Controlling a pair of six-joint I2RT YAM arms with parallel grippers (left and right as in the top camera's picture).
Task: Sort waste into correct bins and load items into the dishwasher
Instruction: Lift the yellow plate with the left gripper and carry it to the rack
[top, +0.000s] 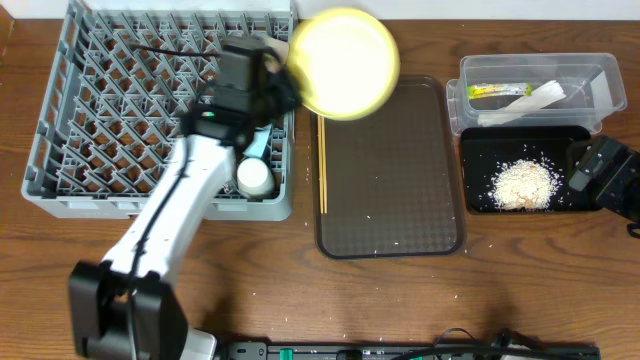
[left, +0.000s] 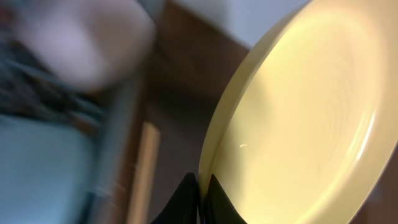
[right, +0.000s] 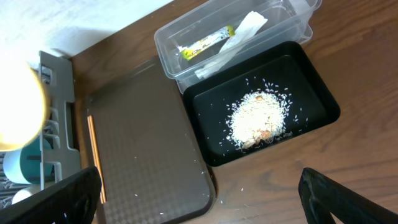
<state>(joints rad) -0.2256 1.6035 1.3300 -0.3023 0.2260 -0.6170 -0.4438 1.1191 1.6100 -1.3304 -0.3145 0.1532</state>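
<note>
Waste looks sorted: wrapper (top: 492, 91) and paper strip (top: 540, 97) in the clear tub (top: 610, 75), rice (top: 523, 184) in the black tray (top: 475, 150), by the tabletop's right edge. Chopsticks (top: 323, 165) lie unloaded on the brown tray (top: 400, 200). The left end effector (left: 202, 193) pinches the yellow plate (top: 345, 62) by its rim, aloft beside the far-left rack (top: 100, 120). The right end effector (top: 585, 168) is spread, empty.

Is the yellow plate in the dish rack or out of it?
Out. The left gripper pinches the yellow plate's rim, holding it raised at the dish rack's far right corner.
</note>
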